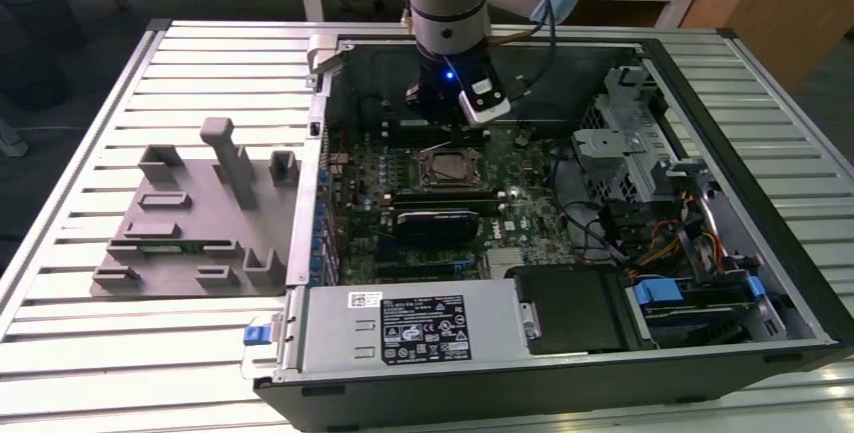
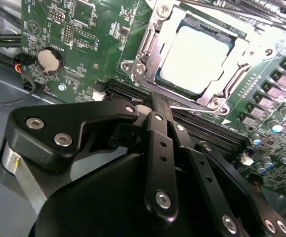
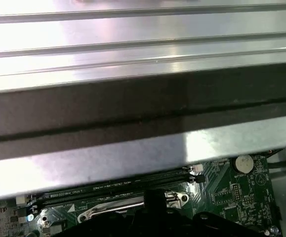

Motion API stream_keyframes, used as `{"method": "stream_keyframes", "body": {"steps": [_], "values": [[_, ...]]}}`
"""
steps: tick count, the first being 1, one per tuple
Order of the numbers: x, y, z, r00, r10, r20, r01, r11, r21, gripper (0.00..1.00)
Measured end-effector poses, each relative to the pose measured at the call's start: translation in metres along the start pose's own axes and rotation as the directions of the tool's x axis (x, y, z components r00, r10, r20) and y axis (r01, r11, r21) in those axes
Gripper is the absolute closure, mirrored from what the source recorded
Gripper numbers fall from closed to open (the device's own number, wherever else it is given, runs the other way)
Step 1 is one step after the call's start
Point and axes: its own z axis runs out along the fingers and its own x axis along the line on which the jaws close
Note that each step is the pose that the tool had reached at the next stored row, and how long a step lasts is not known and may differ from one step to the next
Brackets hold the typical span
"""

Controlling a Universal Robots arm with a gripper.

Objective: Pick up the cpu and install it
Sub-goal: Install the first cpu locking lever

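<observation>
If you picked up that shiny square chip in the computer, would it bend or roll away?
Probably neither. The cpu looks like a flat metal-topped square, so it likely stays stiff and cannot roll. Its smooth, shiny top may be slippery. It sits inside a metal socket frame, so pushing sideways probably would not move it.

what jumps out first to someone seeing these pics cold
The open computer case on the slatted table, with the arm reaching down into it over the motherboard. Next, the cpu: its silvery top sits in the socket, framed by the metal bracket, just beyond the gripper in the second wrist view. At the exterior view's left, a grey holder tray lies beside the case.
</observation>
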Motion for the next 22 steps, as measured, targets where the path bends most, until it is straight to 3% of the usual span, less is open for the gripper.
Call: {"method": "stream_keyframes", "body": {"steps": [5, 10, 17, 22], "values": [[0.0039, 0.0013, 0.0020, 0.9999, 0.015, 0.0070, -0.015, 0.9999, 0.0014, 0.89], [0.0046, 0.0016, 0.0043, 0.9975, 0.069, 0.0155, -0.069, 0.9976, 0.0086, 0.89], [0.0088, 0.0047, 0.0065, 0.9941, 0.106, 0.0213, -0.107, 0.9942, 0.0133, 0.89], [0.0100, 0.0063, 0.0083, 0.9887, 0.147, 0.0279, -0.148, 0.9888, 0.0181, 0.89]]}}
